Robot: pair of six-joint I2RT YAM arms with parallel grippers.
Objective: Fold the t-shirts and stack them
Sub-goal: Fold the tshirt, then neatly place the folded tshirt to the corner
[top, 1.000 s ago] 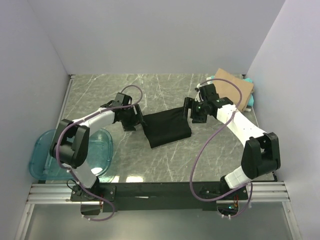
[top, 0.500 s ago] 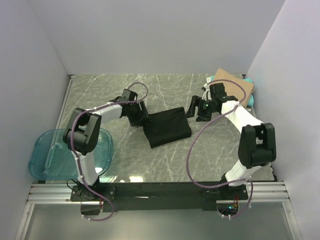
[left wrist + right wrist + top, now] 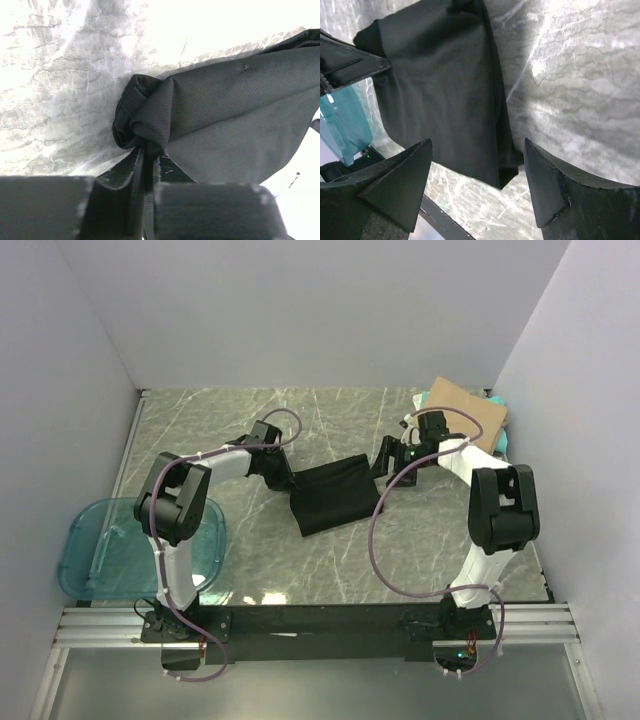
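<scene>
A black t-shirt (image 3: 335,497) lies folded into a rough rectangle in the middle of the marble table. My left gripper (image 3: 284,476) is at its back left corner. In the left wrist view that gripper (image 3: 149,152) is shut on a bunched fold of the t-shirt (image 3: 230,115). My right gripper (image 3: 384,460) hovers at the shirt's back right corner. Its fingers (image 3: 400,185) stand wide apart in the right wrist view, the gripper (image 3: 477,145) straddling a corner of the t-shirt (image 3: 435,85) without touching it.
A teal plastic tray (image 3: 85,565) sits at the table's front left edge. A brown cardboard sheet (image 3: 465,412) leans at the back right over a teal item (image 3: 500,440). Grey walls close in the left, back and right sides.
My left gripper has moved in to the shirt's back left corner and shut on the fabric. The right gripper has stayed open near the back right corner, but has come down lower.
</scene>
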